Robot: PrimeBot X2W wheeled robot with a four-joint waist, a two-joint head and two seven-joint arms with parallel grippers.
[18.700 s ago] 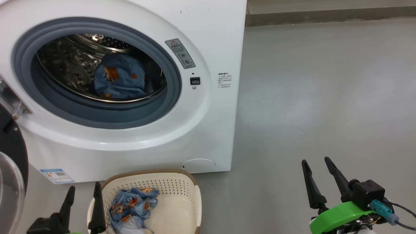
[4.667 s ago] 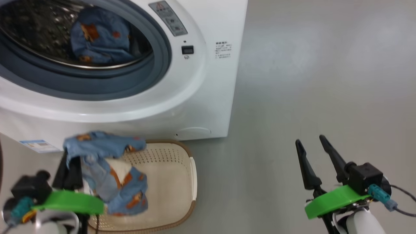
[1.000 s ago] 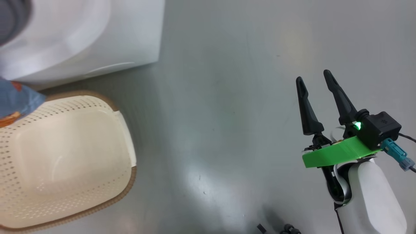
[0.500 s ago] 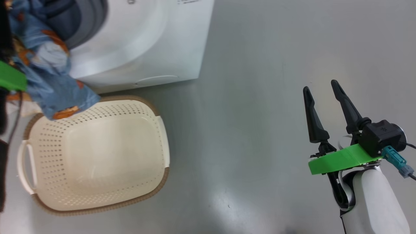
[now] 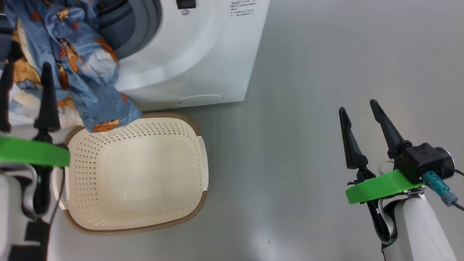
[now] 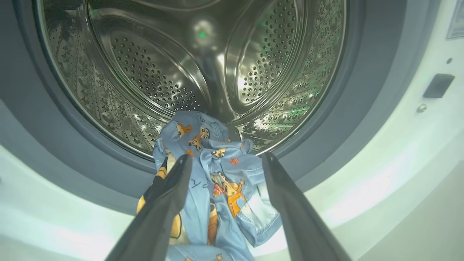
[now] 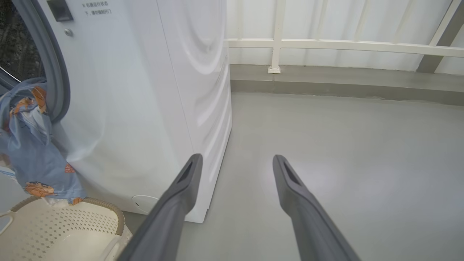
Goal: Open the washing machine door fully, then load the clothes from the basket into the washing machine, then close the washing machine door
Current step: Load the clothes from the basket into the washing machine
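Note:
The white washing machine (image 5: 203, 54) stands at the upper left, and its door is out of view. Light blue clothes (image 5: 83, 61) with orange faces hang out of the opening, over the grey seal, down to the basket's far rim. In the left wrist view the clothes (image 6: 217, 174) trail from the steel drum (image 6: 152, 72) over the lip. My left gripper (image 5: 26, 67) (image 6: 227, 157) is open just in front of them, a finger on either side. The cream basket (image 5: 170, 127) holds nothing. My right gripper (image 5: 357, 105) (image 7: 237, 157) hangs open over bare floor.
Grey floor (image 5: 308, 72) stretches to the right of the machine. In the right wrist view a low kerb and a white railing (image 7: 326, 45) close off the far side. The machine's white side panel (image 7: 145, 108) and the basket (image 7: 72, 224) sit left of my right fingers.
The head camera has swung left, bringing the machine opening and my left gripper into view. The clothes left the basket and now hang from the opening. The right gripper stays open.

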